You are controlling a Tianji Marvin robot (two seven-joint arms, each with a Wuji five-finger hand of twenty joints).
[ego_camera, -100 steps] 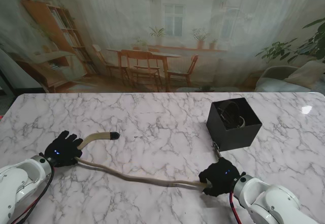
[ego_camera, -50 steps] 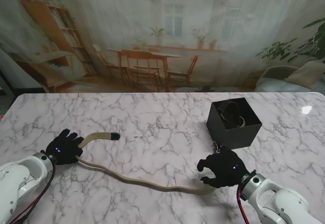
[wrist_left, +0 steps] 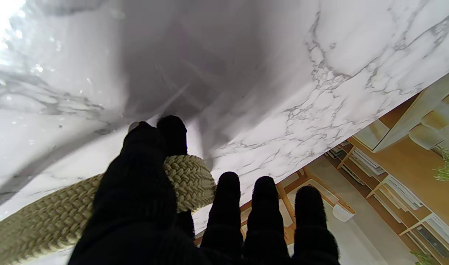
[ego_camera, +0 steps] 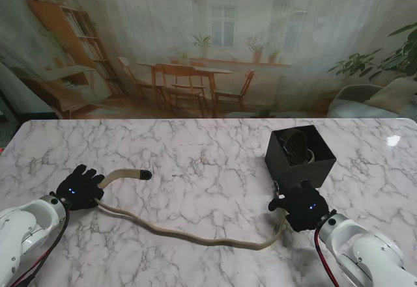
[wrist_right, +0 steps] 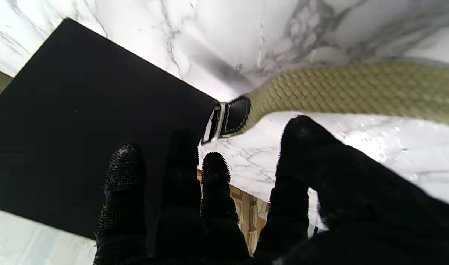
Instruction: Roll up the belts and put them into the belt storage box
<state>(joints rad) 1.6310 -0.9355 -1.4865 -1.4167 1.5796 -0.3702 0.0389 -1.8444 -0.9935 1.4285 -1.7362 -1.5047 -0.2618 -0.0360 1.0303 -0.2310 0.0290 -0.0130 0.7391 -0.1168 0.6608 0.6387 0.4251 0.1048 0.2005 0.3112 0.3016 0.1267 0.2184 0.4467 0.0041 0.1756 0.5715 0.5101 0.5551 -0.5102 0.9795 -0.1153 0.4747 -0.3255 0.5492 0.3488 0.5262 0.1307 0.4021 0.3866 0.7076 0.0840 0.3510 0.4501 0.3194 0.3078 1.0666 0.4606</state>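
The left robot hand (ego_camera: 78, 188) has the woven belt (ego_camera: 189, 236) between thumb and forefinger, probably anchoring that end for rolling. The right robot hand (ego_camera: 303, 205) hovers with fingers apart, holding nothing (the buckle (wrist_right: 226, 118) lies just beyond its fingertips), beside the belt storage box (ego_camera: 300, 158) on the worktop (ego_camera: 208, 163).

Stand cam looks down from above the shoulders at the whole marble table (ego_camera: 195, 150), far wall behind. Left wrist cam is very close, looking along the left hand (wrist_left: 180, 206) fingers at the woven belt (wrist_left: 187, 176). Right wrist cam, also close, faces the black storage box (wrist_right: 81, 121) w/ the belt buckle (wrist_right: 226, 119). All three views share the belt and tabletop; box is shared by stand and right wrist cams.
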